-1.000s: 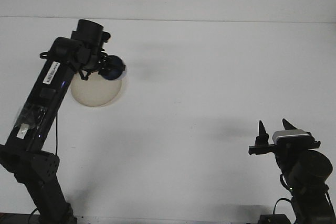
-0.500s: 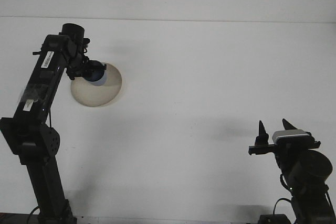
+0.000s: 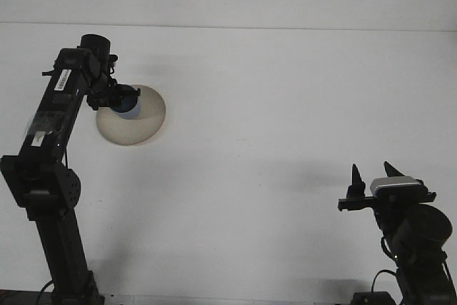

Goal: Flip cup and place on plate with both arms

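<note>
A round beige plate (image 3: 139,123) lies on the white table at the upper left. Over its upper left part sits a dark blue cup (image 3: 129,103), and my left gripper (image 3: 118,98) is shut on it from the left. The cup's lower part shows a pale band; whether it touches the plate I cannot tell. My right gripper (image 3: 370,176) stands at the lower right, far from the plate, open with its two dark fingertips pointing up and nothing between them.
The black left arm (image 3: 50,148) rises from the lower left corner. The table's far edge (image 3: 285,28) runs across the top of the view.
The left arm swung left and carried the cup from the plate's upper right edge to its upper left part. In the last half second it barely shifted. The right arm stayed still.
</note>
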